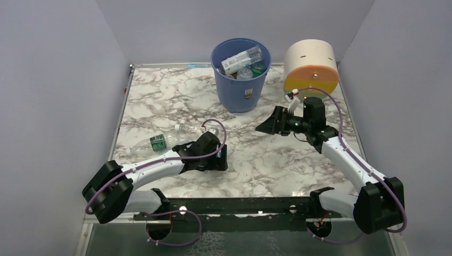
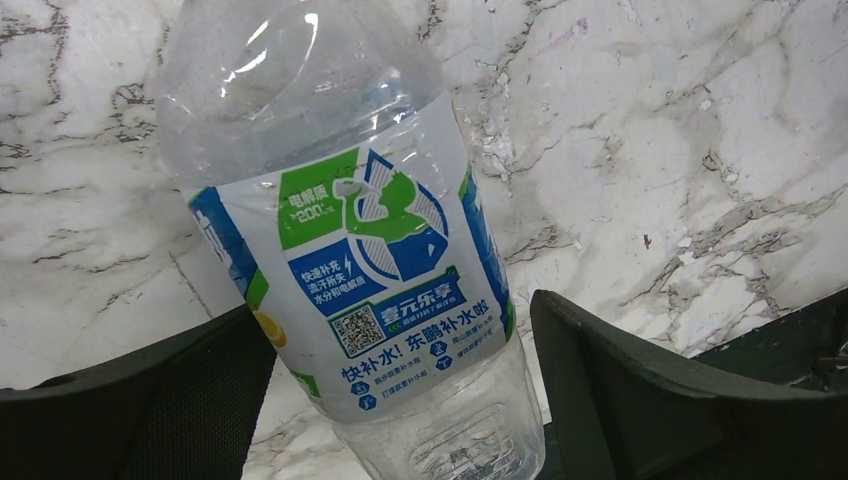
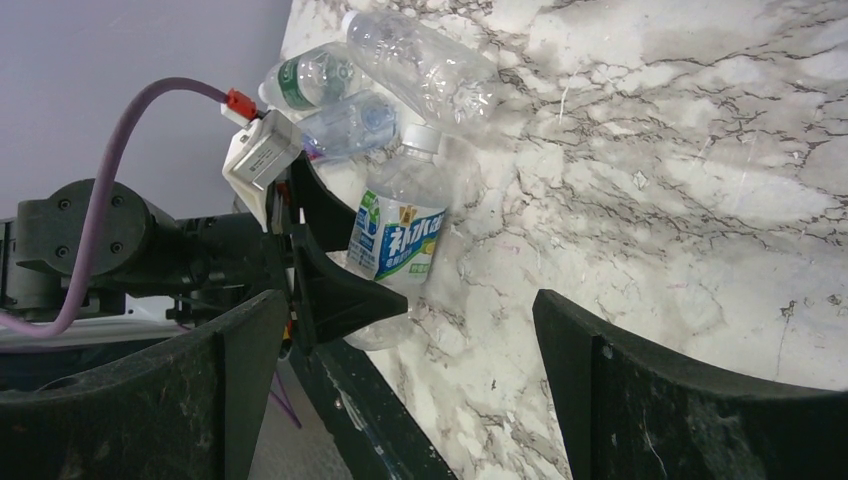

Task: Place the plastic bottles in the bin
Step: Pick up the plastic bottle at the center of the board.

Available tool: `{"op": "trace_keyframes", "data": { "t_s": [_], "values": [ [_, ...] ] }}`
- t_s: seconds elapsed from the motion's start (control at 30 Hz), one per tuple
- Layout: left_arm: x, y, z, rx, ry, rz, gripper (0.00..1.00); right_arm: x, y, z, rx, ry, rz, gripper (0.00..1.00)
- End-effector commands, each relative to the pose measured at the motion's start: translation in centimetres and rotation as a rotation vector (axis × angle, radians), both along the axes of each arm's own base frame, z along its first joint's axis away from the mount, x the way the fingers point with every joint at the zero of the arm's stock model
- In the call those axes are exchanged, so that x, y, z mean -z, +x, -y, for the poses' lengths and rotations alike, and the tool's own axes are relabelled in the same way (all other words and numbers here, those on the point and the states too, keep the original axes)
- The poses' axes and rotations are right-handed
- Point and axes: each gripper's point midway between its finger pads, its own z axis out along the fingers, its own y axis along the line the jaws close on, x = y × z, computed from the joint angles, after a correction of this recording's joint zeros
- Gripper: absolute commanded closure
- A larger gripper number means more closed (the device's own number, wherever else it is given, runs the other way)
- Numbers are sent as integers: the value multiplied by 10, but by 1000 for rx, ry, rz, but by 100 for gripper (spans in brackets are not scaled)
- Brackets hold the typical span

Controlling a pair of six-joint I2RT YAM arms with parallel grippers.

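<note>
My tall round blue plastic bin point(image 1: 240, 93) stands upright, clear plastic bottles point(image 1: 242, 61) piled inside. At my left, a green-labelled bottle point(image 1: 160, 143) lies flat near a blue-and-green-labelled bottle point(image 2: 360, 290).

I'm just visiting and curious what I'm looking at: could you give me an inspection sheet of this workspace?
Surface: marble-patterned table.
Job's things: blue bin holds several bottles; four loose bottles lie on the table.
Clutter: cream drum beside the bin.
Grippers: left gripper straddles a blue-green labelled bottle, grip unclear; right gripper open, empty.
Cables: purple cables along both arms.
Surroundings: plain grey walls.
</note>
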Motion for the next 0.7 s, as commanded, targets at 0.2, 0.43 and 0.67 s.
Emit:
{"op": "trace_keyframes", "data": {
  "t_s": [0.2,0.43,0.67],
  "values": [
    [2,4,8,-11,-21,25,15,6,-3,-4,-29,-1,-11,4],
    [-3,4,14,3,-34,36,27,9,-3,-4,-31,-1,-17,4],
    [-29,8,30,38,-107,71,29,13,-3,-4,-33,1,-26,4]
  ]
}}
